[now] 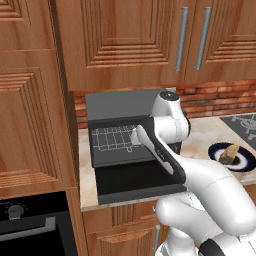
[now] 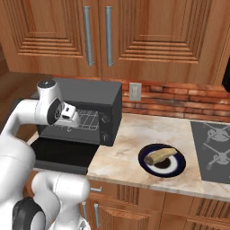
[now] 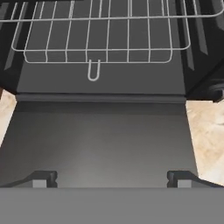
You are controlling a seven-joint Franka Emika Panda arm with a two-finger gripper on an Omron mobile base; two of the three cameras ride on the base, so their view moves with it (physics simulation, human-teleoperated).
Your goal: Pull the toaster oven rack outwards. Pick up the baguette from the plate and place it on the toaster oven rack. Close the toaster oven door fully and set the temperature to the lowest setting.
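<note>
A wall of carved wooden cabinets (image 2: 148,36) with brushed metal handles rises over a pale marble-look counter (image 2: 130,148), backed by a strip of red brick. At the counter's left end stands the toaster oven (image 1: 120,105), a dark grey box with a matte top and small round knobs on a narrow strip down its right side. The toaster oven door (image 3: 100,140), a flat black panel, lies folded down toward the near edge, smooth and faintly glossy.

Inside the cavity sits the rack (image 3: 100,39), a thin grid of pale grey wire with a small U-shaped loop at the middle of its near rail. It looks light and rigid and should slide rather than flex; that loop, or the near rail beside it, appears the natural place to hook or pinch.

To the right, well apart from the toaster oven, a round plate (image 2: 177,168) with a navy rim carries the baguette (image 2: 159,156), a short golden-tan loaf, likely light and crusty enough for a gentle grip across its middle.

The gripper (image 3: 112,178) hovers over the lowered door facing the rack, its dark fingers spread wide and holding nothing.
</note>
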